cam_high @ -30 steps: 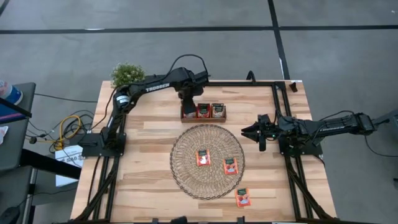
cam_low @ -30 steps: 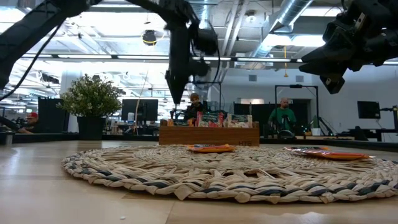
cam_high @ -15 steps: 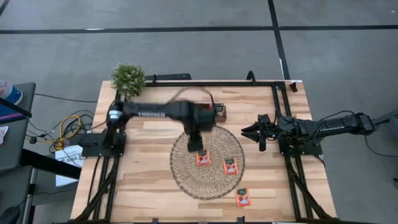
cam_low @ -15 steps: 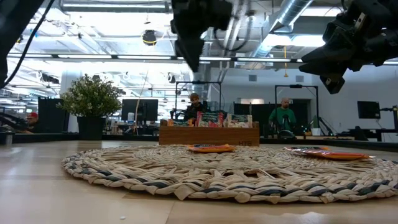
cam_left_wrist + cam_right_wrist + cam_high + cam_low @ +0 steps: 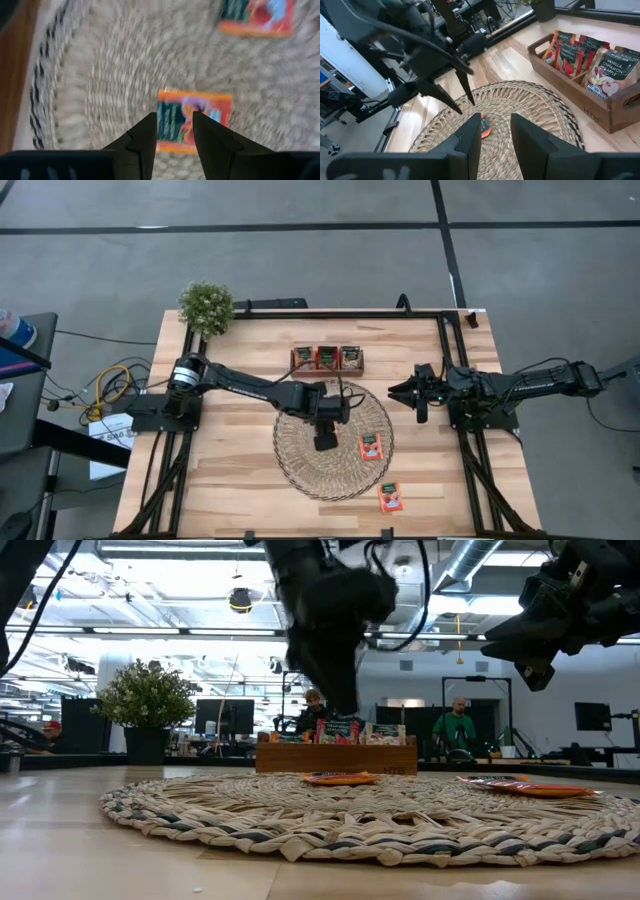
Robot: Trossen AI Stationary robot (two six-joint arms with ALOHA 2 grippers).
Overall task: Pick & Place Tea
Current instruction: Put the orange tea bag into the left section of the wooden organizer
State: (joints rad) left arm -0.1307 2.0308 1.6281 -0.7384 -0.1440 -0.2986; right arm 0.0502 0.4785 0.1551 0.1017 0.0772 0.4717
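Observation:
Two red-orange tea sachets lie flat on the round woven mat: one straight below my left gripper, another to its right. A third sachet lies on the bare table near the front edge. My left gripper hangs open over the mat's middle, pointing steeply down and clear of the mat in the low view. In the high view it hides the sachet under it. At the table's right, my right gripper waits open and in the air.
A brown wooden tray with three groups of sachets standing upright in it sits at the far side of the mat. A small potted plant stands at the far left corner. Bare wood lies to the left of the mat.
My left gripper has swung from above the wooden tray toward the table's near edge, out over the mat's middle. It has come down a little and tipped to point more steeply down. The sachets have not moved.

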